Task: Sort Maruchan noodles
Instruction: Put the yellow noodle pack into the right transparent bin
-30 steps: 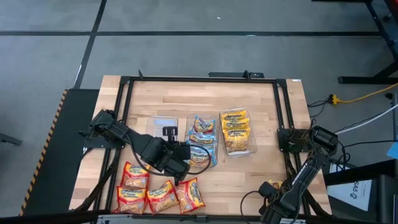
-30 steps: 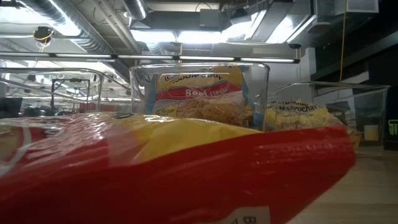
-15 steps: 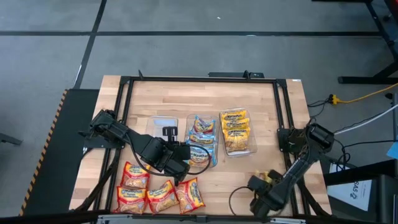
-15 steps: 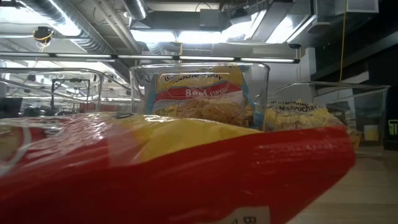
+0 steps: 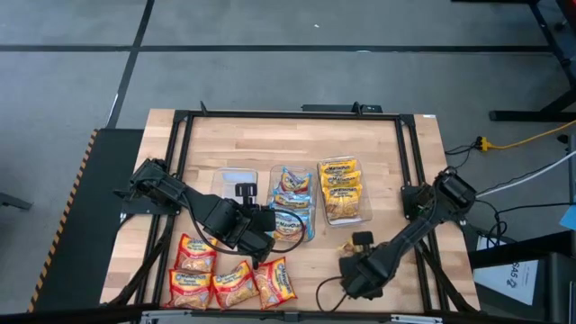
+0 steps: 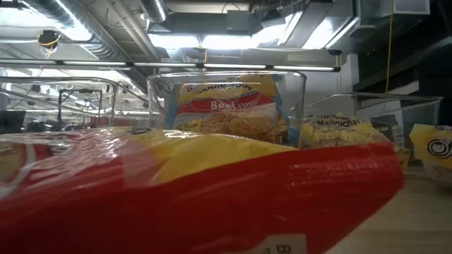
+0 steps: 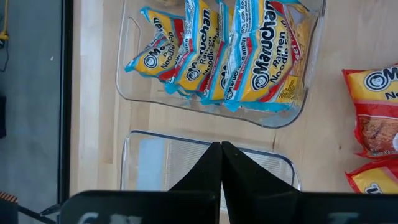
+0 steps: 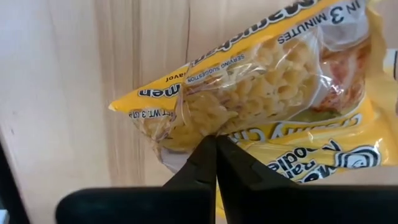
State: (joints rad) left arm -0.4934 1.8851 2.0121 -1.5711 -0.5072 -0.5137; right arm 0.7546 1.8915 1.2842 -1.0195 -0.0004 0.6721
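Right gripper [image 5: 361,240] sits low over the table's near right part, its fingers pinched shut on the edge of a yellow Maruchan packet [image 8: 267,93] — the wrist view shows the tips meeting at the wrapper's crimped seam. That hold looks thin; the crinkly film could slide out if the arm swings, dropping the packet short of the yellow-packet tub [image 5: 343,192]. The tub already looks full, so a new packet may ride up on the others or catch the clear wall. Left gripper [image 5: 267,219] hovers with fingers closed and empty at the near end of the blue-packet tub [image 7: 217,59], beside the empty clear tub [image 7: 161,165] — it crowds the middle of the table. Red-orange packets [image 5: 231,281] lie loose at the near left, probably three or four, unsorted.
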